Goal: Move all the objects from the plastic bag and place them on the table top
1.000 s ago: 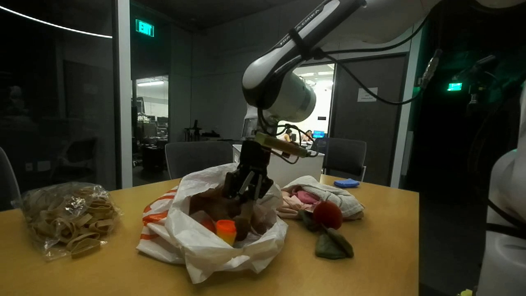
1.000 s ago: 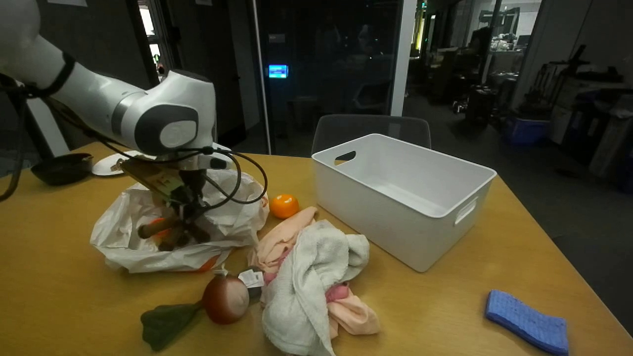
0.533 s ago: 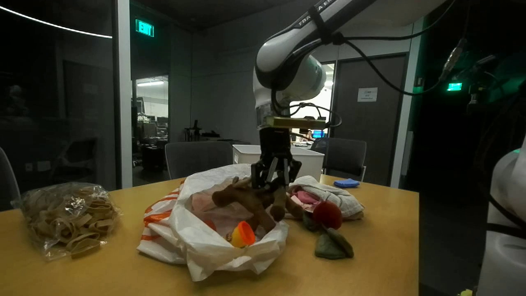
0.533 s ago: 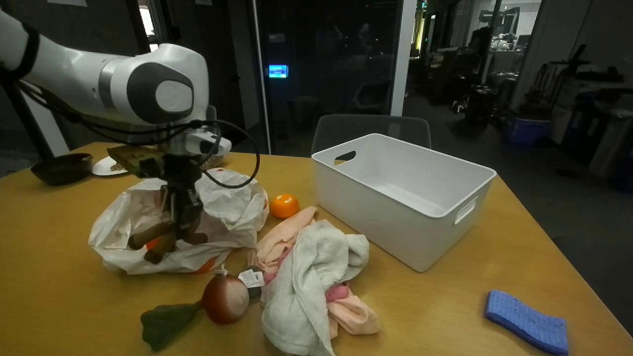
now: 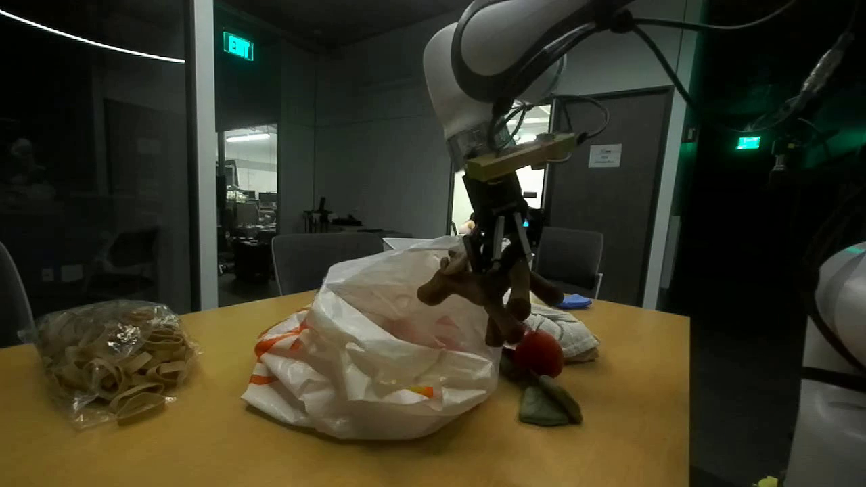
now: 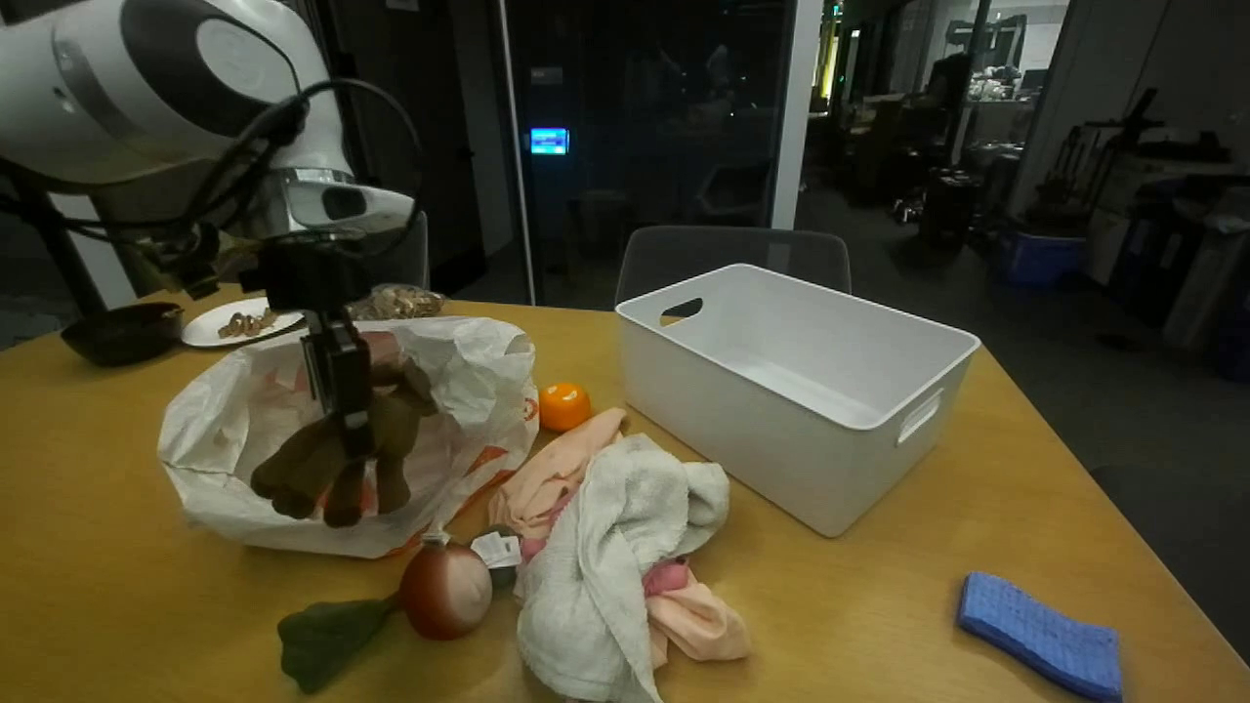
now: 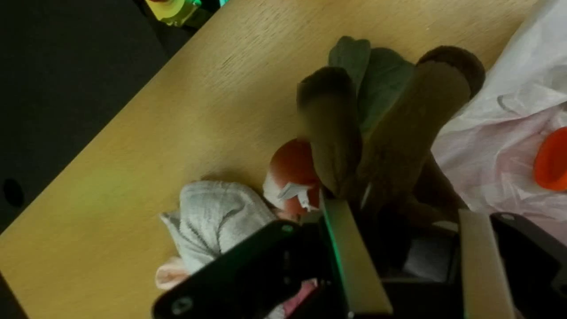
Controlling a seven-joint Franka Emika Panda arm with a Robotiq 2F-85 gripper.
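Jaws clamped on brown plush (image 5: 482, 289), held up off the tabletop (image 5: 609, 439) by the mouth of the white bag (image 5: 338, 399); can't tell if plush touches bag. Red-orange item (image 7: 553, 161) inside bag, per wrist view. On tabletop: orange fruit (image 6: 564, 406) just beside bag, onion (image 6: 445, 591) nr bag, green leaf (image 6: 327, 644) just beside onion. Towel (image 6: 615, 557) lies btwn onion & white bin (image 6: 742, 420) in an exterior view; blue sponge (image 6: 1040, 635) well apart. Bag sits btwn plush & pkt of tan bands (image 5: 111, 358).
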